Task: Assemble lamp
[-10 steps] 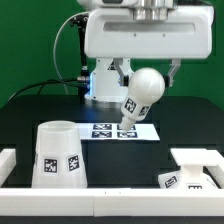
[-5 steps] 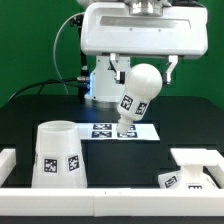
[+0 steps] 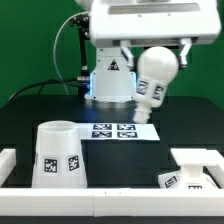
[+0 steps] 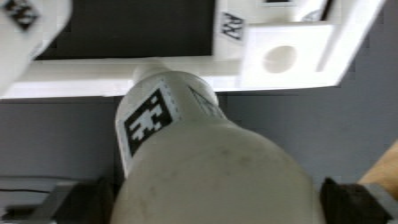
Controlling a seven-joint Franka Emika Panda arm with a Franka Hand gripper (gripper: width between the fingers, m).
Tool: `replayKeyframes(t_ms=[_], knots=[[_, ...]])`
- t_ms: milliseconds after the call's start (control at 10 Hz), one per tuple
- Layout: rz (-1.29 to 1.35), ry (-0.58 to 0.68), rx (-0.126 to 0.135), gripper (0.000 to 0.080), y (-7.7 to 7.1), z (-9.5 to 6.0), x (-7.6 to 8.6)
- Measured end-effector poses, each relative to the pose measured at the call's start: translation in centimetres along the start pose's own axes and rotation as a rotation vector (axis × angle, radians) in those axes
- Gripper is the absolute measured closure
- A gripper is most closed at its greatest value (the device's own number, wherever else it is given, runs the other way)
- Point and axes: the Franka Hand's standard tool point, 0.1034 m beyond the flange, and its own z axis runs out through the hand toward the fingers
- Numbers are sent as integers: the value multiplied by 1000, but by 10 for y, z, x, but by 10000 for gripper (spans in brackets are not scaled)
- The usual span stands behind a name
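My gripper (image 3: 157, 52) is shut on the rounded head of the white lamp bulb (image 3: 152, 82). It holds the bulb in the air above the marker board, tilted, with the tagged neck pointing down. In the wrist view the bulb (image 4: 187, 140) fills the space between the dark fingers (image 4: 352, 200). The tapered lamp shade (image 3: 58, 152) stands on the table at the front, on the exterior view's left. The blocky lamp base (image 3: 190, 168) lies at the front right. It shows past the bulb's neck in the wrist view (image 4: 285, 55), as does the shade's edge (image 4: 18, 40).
The marker board (image 3: 105, 130) lies flat in the middle of the black table. A low white wall (image 3: 110, 204) runs along the front and sides of the table. The robot's base (image 3: 108, 80) stands at the back.
The gripper has risen and moved toward the exterior view's right, carrying the bulb. The bulb's neck now hangs higher above the marker board.
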Motion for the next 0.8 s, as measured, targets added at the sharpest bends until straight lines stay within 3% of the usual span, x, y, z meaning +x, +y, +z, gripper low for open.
replayKeyframes(t_ms=[400, 500, 600, 800], knots=[[-11, -11, -3, 231, 5, 2, -2], [-13, -49, -5, 231, 23, 4, -3], [15, -77, 11, 231, 32, 6, -1], [81, -122, 92, 231, 14, 10, 6]])
